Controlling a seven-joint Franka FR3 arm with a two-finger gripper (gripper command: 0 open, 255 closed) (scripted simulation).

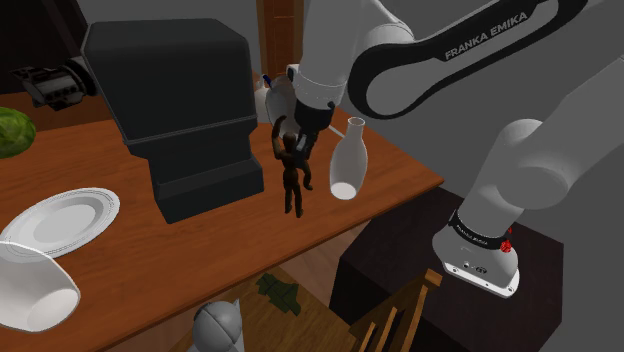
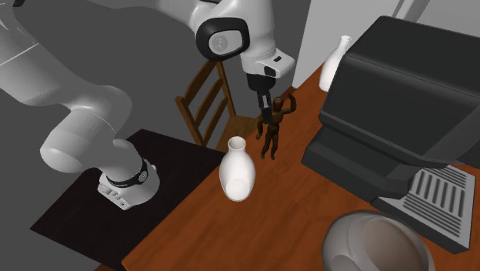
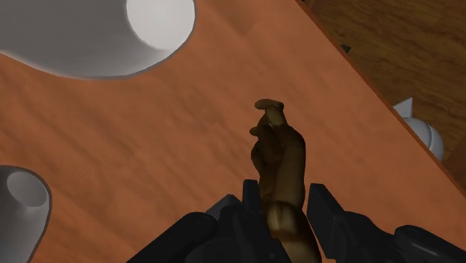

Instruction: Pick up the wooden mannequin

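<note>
on the shoulder view's left a green round thing [image 1: 12, 132] sits at the far edge of the brown table [image 1: 200, 255], with a white plate [image 1: 60, 220] and a white bowl [image 1: 30, 290] tipped on its side nearer the camera. a black coffee machine [image 1: 180, 110] stands mid-table. just right of it the dark brown mannequin [image 1: 293, 182] is upright near the table's edge, one arm raised. the black gripper [image 1: 290, 135] comes down over it, fingers [image 3: 328, 213] clenched on its upper part. whether its feet touch the table i cannot tell. a white vase [image 1: 347, 160] stands just beside it, then the dark stand [image 1: 400, 262]
</note>
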